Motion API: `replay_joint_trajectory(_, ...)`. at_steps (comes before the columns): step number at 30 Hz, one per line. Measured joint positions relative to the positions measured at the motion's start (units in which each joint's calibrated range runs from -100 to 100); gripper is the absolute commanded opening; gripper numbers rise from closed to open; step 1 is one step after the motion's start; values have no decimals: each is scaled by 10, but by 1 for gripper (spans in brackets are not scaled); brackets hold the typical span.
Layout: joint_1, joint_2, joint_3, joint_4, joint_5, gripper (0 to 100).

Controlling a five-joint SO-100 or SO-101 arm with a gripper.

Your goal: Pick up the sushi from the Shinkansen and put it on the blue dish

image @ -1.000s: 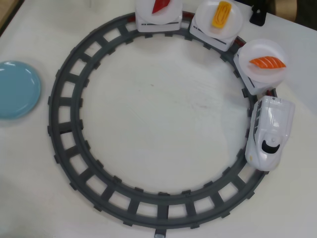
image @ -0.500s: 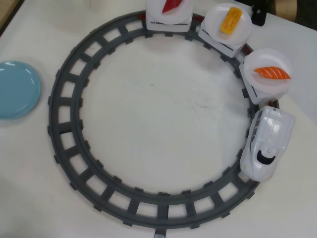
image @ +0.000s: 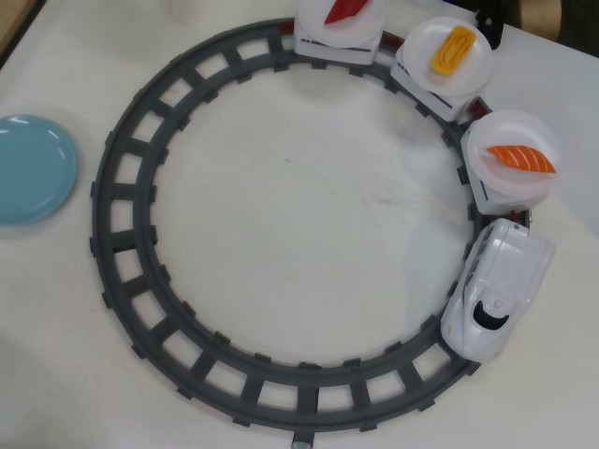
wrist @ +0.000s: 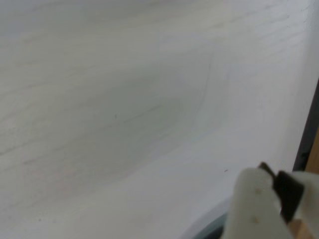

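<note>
sushi (image: 520, 158) | long axis left-right, slightly tilted, on plate | hand (wrist: 269, 204) state unclear

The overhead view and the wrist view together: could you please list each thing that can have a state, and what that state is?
Shinkansen: on the track, at the right side of the loop.
Salmon sushi: lying on the white plate of the first car.
Yellow egg piece: on the second car's plate.
Dark red piece: on the third car's plate.
Blue dish: empty, left of the track.
Gripper: over bare table, holding nothing; open or shut unclear.
</note>
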Motion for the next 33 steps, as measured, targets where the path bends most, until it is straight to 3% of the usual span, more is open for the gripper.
replay_joint_trajectory(29, 0, 0, 0, 0, 0, 3)
replay_joint_trajectory(33, 38, 0, 0, 0, -1, 3)
